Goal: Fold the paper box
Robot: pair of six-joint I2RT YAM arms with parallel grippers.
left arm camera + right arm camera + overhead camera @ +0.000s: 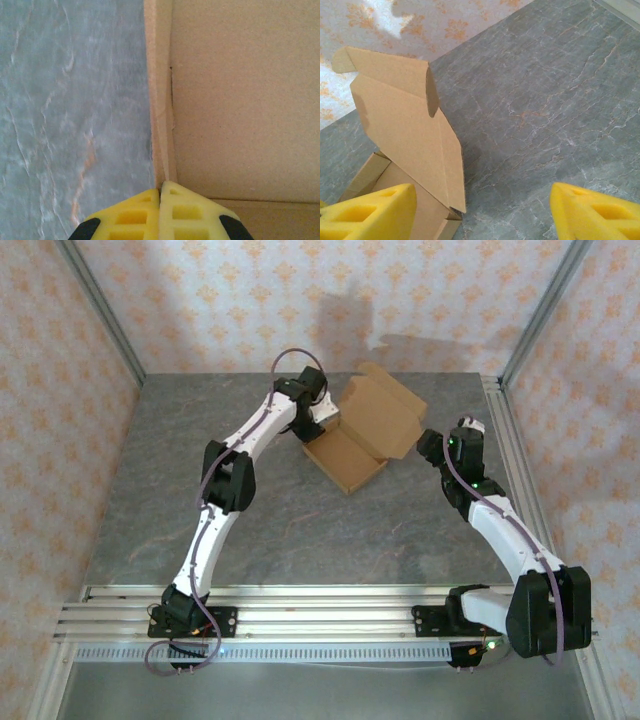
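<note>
Grey, veined counter [300, 530] across the whole floor of the cell, with pale patterned walls [250, 300] on three sides and an aluminium rail [330, 600] along the near edge. Bolted to that rail, two white-and-black arms: left arm [208, 535] stretched up toward the middle back, right arm [505, 535] bent in from the right. Between their ends, toward the back centre of the counter, the paper box [365, 435]: plain brown cardboard, tray part flat on the counter, lid panel tilted up behind it with a small flap along its top edge. At the box's left side, the left hand [160, 192]: yellow pads [135, 215] pressed fully together, pinching the top edge of the upright side wall, with counter to the left of that wall and box interior to the right. Near the box's right side and apart from it, the right hand [482, 197]: yellow fingers [375, 210] spread wide, nothing between them, bare counter beneath.
</note>
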